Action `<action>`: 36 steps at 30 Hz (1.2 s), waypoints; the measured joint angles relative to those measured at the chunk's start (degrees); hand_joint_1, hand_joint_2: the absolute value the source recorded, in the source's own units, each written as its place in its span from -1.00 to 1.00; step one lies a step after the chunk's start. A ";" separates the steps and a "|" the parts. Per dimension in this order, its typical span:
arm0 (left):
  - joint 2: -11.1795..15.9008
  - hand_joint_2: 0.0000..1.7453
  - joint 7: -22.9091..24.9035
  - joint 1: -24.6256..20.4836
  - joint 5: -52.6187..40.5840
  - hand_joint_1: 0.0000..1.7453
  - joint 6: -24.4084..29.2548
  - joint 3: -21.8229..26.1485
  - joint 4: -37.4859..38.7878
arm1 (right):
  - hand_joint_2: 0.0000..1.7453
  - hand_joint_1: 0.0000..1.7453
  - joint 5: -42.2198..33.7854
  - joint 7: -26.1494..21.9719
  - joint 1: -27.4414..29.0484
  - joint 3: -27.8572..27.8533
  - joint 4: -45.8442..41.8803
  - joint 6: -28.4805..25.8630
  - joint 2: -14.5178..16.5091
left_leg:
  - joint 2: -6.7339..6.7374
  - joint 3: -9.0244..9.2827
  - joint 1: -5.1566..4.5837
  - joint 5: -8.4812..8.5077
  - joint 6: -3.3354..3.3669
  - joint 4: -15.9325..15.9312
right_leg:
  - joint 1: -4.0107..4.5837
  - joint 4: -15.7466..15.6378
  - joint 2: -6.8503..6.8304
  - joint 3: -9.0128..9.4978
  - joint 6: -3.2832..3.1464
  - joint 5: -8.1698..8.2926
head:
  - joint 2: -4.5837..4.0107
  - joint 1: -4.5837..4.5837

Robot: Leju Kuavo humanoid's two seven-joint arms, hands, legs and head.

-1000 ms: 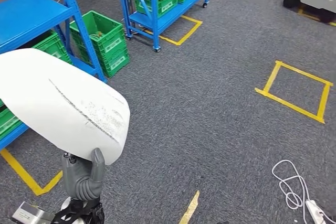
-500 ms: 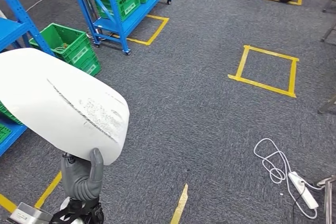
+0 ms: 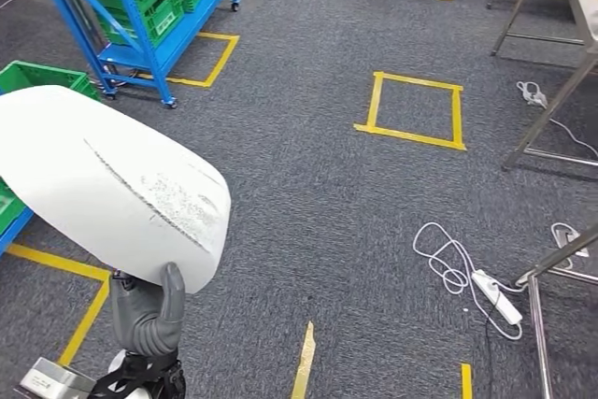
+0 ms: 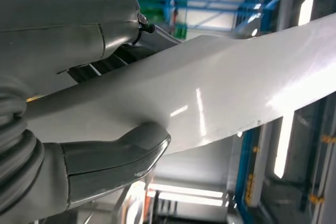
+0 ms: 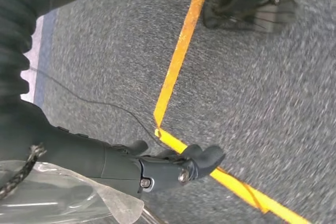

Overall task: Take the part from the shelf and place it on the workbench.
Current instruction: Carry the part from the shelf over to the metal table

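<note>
Nearest me, my left hand grips the white part from below, thumb and fingers clamped on its lower edge, held up over the carpet; my right hand hangs by the floor, fingers loosely extended and holding nothing. The pick looks done. Farther off stand the blue shelf and metal legs, perhaps the workbench, so carrying and placing remain.

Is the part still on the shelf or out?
Out: the left hand holds the white part from below, over carpet, beside the blue shelf.
</note>
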 joint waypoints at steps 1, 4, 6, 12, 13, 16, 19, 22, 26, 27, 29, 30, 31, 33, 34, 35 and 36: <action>0.01 1.00 0.01 0.02 0.03 1.00 0.03 0.01 0.03 | 1.00 -1.00 -0.01 0.01 -0.04 -0.01 -0.02 -0.01 -0.04 | 0.88 -0.03 -0.03 -0.04 -0.02 0.02 | -0.05 2.58 -0.32 -1.20 0.19 -0.79 | 0.01 -0.01; 0.01 1.00 0.01 0.01 0.15 1.00 0.22 0.02 0.08 | 1.00 -1.00 0.05 0.08 0.19 -0.03 -0.03 -0.01 -0.14 | 3.09 0.10 -0.02 -0.27 -0.31 0.08 | -0.24 -2.75 -1.39 2.07 0.50 2.79 | 0.02 0.01; 0.01 1.00 0.01 0.01 0.24 1.00 0.34 0.02 0.08 | 1.00 -1.00 0.12 0.12 0.10 -0.03 -0.03 -0.03 -0.15 | 4.17 0.31 -0.21 -0.56 -0.79 0.17 | -0.15 -10.54 -3.33 6.51 0.24 5.22 | 0.02 -0.02; 0.05 1.00 0.00 -0.06 0.38 1.00 0.38 0.02 0.09 | 1.00 -1.00 -0.13 -0.02 0.07 -0.02 -0.03 -0.37 -0.14 | 4.24 0.33 -0.13 -2.32 -2.53 1.90 | 0.03 -13.31 -1.93 7.94 -2.25 5.95 | 0.02 -0.33; 0.07 1.00 0.00 -0.06 0.38 1.00 0.38 0.02 0.09 | 1.00 -1.00 -0.15 -0.03 0.04 -0.03 -0.03 -0.44 -0.14 | 2.89 -0.56 0.00 -3.95 -2.77 4.31 | -0.05 -13.39 -1.38 8.10 -2.60 6.09 | 0.02 -0.47; 0.18 1.00 0.01 0.03 0.40 1.00 0.46 0.03 0.19 | 1.00 -1.00 -0.06 0.18 -0.05 -0.03 -0.03 -0.50 -0.13 | 0.04 -5.48 0.14 -9.14 -2.80 15.51 | 0.22 -13.37 0.52 7.95 -3.07 6.28 | 0.01 -0.71; 0.23 1.00 0.01 0.02 0.40 1.00 0.71 0.03 0.41 | 1.00 -1.00 0.02 0.65 0.11 -0.03 -0.03 -0.51 -0.13 | -0.65 -5.70 -0.03 -6.50 -2.02 15.11 | 0.63 -13.32 2.86 8.03 -3.17 6.35 | 0.01 -0.70; 0.22 1.00 0.01 -0.08 0.17 1.00 1.24 0.00 0.46 | 1.00 -1.00 0.05 1.07 0.03 -0.03 -0.02 -0.64 -0.05 | -3.91 -1.07 -0.45 -0.77 -0.73 4.23 | 0.62 -13.19 5.03 7.97 -2.98 6.48 | 0.01 -0.66; 0.12 1.00 0.22 -0.50 -1.03 1.00 2.28 -0.20 0.63 | 1.00 -1.00 0.05 1.32 0.13 -0.03 -0.01 -0.70 0.01 | -4.02 0.02 -0.53 -0.42 -0.13 0.45 | 0.27 -12.69 6.49 6.37 -1.73 6.97 | 0.02 -0.93; 0.10 1.00 0.27 -0.67 -1.26 1.00 2.32 -0.38 0.71 | 1.00 -1.00 0.05 1.36 0.25 -0.03 -0.01 -0.70 0.00 | -3.32 0.23 -0.41 -0.21 -0.08 -0.03 | 0.44 -11.59 5.24 5.65 -1.45 6.52 | 0.02 -0.83; 0.12 1.00 0.39 -1.00 -1.63 1.00 2.21 -0.77 0.86 | 1.00 -1.00 0.05 1.44 0.20 -0.03 -0.01 -0.70 -0.02 | -1.62 0.66 -0.26 0.07 0.07 -0.80 | 0.65 -6.41 1.61 2.98 -0.97 3.67 | 0.01 -0.51; 0.15 1.00 0.46 -1.10 -1.80 1.00 2.11 -0.92 0.94 | 1.00 -1.00 0.05 1.49 0.06 -0.03 -0.01 -0.69 -0.03 | -0.74 0.72 -0.35 0.03 0.15 -0.87 | 0.62 -2.91 0.33 1.18 -0.69 1.67 | 0.01 -0.37; 0.18 1.00 0.52 -1.20 -1.90 1.00 2.03 -1.03 1.01 | 1.00 -1.00 0.06 1.52 -0.07 -0.03 -0.01 -0.68 -0.03 | 0.20 0.70 -0.39 -0.01 0.18 -0.86 | 0.42 0.35 -0.13 -0.43 -0.39 0.06 | 0.01 -0.29; 0.25 1.00 0.62 -1.39 -2.03 1.00 1.90 -1.18 1.22 | 1.00 -1.00 0.05 1.63 -0.05 -0.04 -0.01 -0.66 -0.04 | 1.99 0.65 -0.39 -0.10 0.12 -0.83 | -0.04 2.60 -0.51 -1.36 0.21 -0.28 | 0.01 -0.29; 0.28 1.00 0.63 -1.48 -2.05 1.00 1.87 -1.24 1.32 | 1.00 -1.00 0.04 1.69 0.06 -0.05 -0.02 -0.66 -0.05 | 2.75 0.67 -0.34 -0.19 0.00 -0.79 | -0.27 0.71 -0.81 -0.21 0.49 1.03 | 0.02 -0.28; 0.30 1.00 0.64 -1.56 -2.06 1.00 1.86 -1.29 1.40 | 1.00 -1.00 0.04 1.73 0.13 -0.07 -0.02 -0.67 -0.08 | 3.47 0.74 -0.27 -0.33 -0.21 -0.70 | -0.48 -3.04 -1.55 2.00 0.77 2.95 | 0.02 -0.27; 0.30 1.00 0.64 -1.64 -2.08 1.00 1.86 -1.32 1.46 | 1.00 -1.00 0.04 1.74 0.11 -0.08 -0.03 -0.67 -0.09 | 4.11 0.79 -0.35 -0.53 -0.53 -0.53 | -0.47 -7.11 -2.94 4.30 0.93 4.32 | 0.01 -0.23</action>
